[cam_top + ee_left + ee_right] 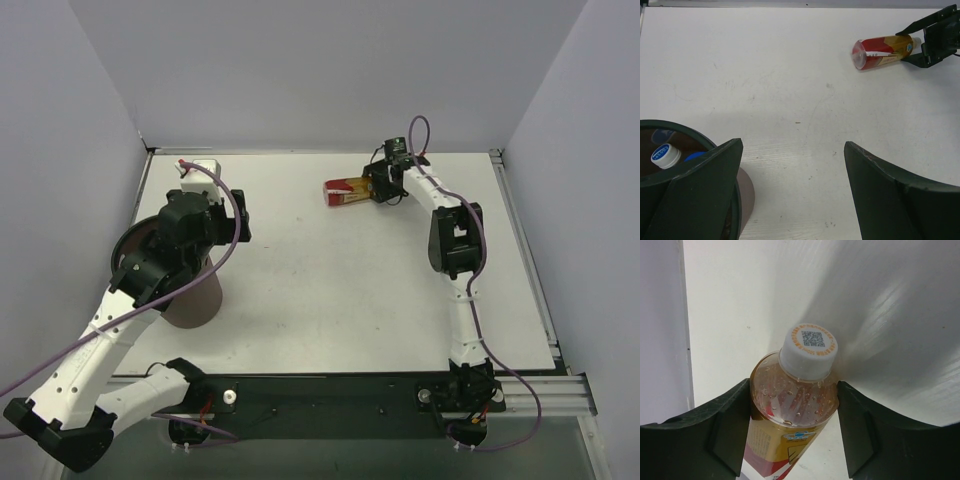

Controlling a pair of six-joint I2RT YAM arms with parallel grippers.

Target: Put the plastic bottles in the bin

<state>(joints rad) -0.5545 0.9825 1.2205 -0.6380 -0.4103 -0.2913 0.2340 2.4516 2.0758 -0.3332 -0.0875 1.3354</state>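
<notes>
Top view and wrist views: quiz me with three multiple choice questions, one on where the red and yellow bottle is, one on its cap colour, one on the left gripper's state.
1. Where is the red-and-yellow bottle? A in the bin; B lying on the table between the fingers of the right gripper; C standing by the left arm's base.
2. Its cap is: A blue; B red; C white.
3. The left gripper is: A open; B shut on a bottle; C shut, empty.
Answers: B, the top view shows it on its side at the far side; C, the right wrist view shows a white cap; A, its fingers stand wide apart, nothing between.
</notes>
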